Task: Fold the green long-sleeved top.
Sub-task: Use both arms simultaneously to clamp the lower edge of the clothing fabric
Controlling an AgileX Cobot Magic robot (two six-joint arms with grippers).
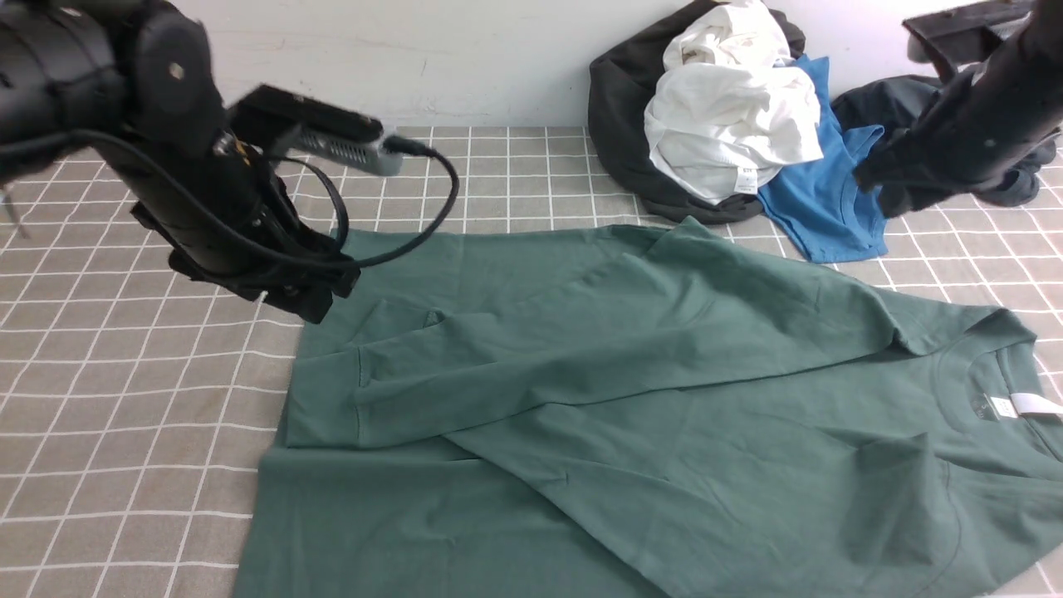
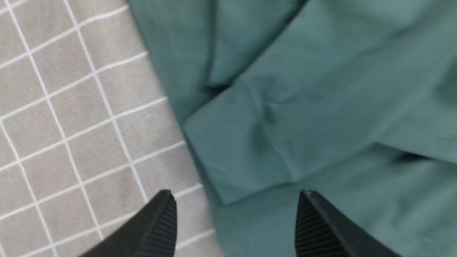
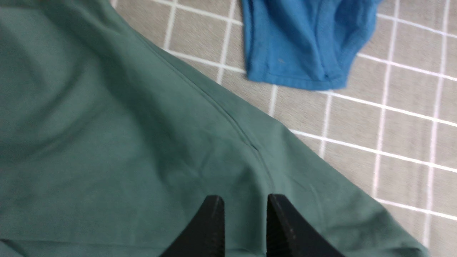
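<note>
The green long-sleeved top (image 1: 631, 415) lies spread on the checked cloth, neck and white label (image 1: 1028, 404) at the right. One sleeve is folded across the body, its ribbed cuff (image 1: 332, 399) at the left. My left gripper (image 1: 311, 299) hovers over the top's far-left edge. In the left wrist view it (image 2: 235, 200) is partly open and empty above the cuff (image 2: 235, 157). My right gripper (image 1: 872, 187) is raised at the far right. In the right wrist view it (image 3: 245, 200) has its jaws a little apart, empty, above the top's shoulder seam (image 3: 232, 121).
A bright blue T-shirt (image 1: 830, 208) lies just beyond the top and also shows in the right wrist view (image 3: 303, 43). Behind it are a white garment (image 1: 731, 124), a black garment (image 1: 623, 124) and a dark grey garment (image 1: 905, 104) against the wall. The checked tablecloth (image 1: 124, 399) lies bare at the left.
</note>
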